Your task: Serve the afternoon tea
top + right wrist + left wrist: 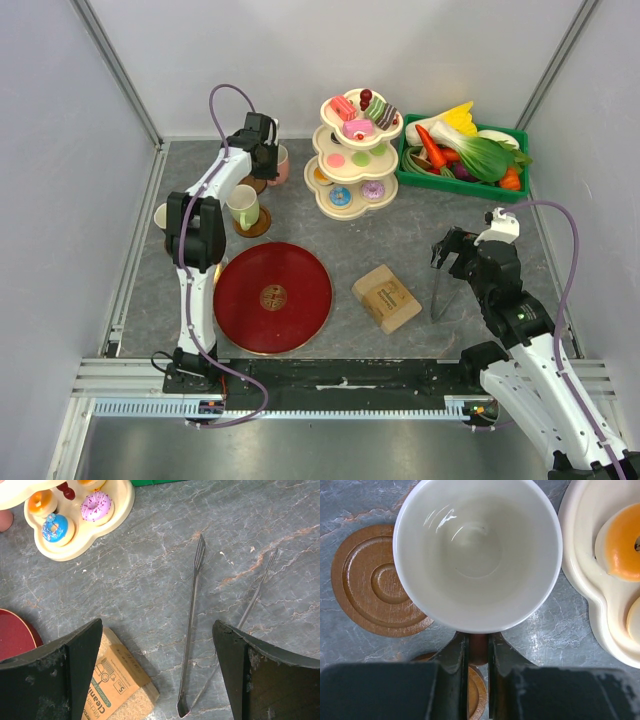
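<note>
My left gripper (pixel 266 152) reaches to the back left, where the pink mug (pixel 281 165) stands. In the left wrist view its white inside (pixel 477 550) fills the frame, and my left gripper (pixel 478 639) is shut on the mug's handle (pixel 478 650). Brown coasters lie to the mug's left (pixel 375 580) and under the fingers (pixel 476 692). A pale-green mug (pixel 243 205) sits on its coaster (pixel 256 225). Toy pastries fill the three-tier stand (pixel 322 150). My right gripper (pixel 447 248) (pixel 157 625) hangs open above metal tongs (pixel 191 630).
A red round plate (pixel 272 297) lies front centre and a tan block (pixel 386 297) right of it. The green crate (pixel 405 175) of toy vegetables stands back right. Another mug's rim (pixel 160 215) shows behind the left arm. Walls close in on both sides.
</note>
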`<state>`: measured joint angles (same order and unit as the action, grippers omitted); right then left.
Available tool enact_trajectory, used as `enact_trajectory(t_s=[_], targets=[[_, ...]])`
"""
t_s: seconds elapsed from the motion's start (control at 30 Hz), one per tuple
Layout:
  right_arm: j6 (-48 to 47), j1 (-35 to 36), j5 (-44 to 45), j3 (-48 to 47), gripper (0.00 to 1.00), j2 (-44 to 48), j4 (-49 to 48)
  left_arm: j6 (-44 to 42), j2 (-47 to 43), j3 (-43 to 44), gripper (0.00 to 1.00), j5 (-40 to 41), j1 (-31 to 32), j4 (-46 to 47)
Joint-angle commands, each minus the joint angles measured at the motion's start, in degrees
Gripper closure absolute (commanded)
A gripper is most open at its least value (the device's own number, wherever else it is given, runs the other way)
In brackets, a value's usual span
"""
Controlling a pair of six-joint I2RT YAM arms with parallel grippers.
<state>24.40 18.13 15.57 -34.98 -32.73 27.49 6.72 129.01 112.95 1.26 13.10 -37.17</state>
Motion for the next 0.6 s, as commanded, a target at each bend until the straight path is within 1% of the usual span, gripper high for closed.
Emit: enact_trajectory(t_s=[0.0,0.33,0.43,0.57], targets=[[0.38,-0.02,1.74,-0.70,0.02,0.04,-1.03,-1.19,-3.14,2.89,0.98,1.82,-0.10,2.18],[0.47,-0.02,1.74,-0.53,0.02,0.21,-0.85,3.29,-10.26,1.40,0.98,9.99,-0.10,7.72],[0.56,0.15,1.74,-0.53,0.02,0.21,-0.85,3.47,-12.02,0.00,0.98,10.52,-0.18,9.21],[0.47,-0.02,1.83,-0.53,0.02,0.12,-0.85,5.49,-13.69,-1.93,0.98,13.33,-0.71,8.95]])
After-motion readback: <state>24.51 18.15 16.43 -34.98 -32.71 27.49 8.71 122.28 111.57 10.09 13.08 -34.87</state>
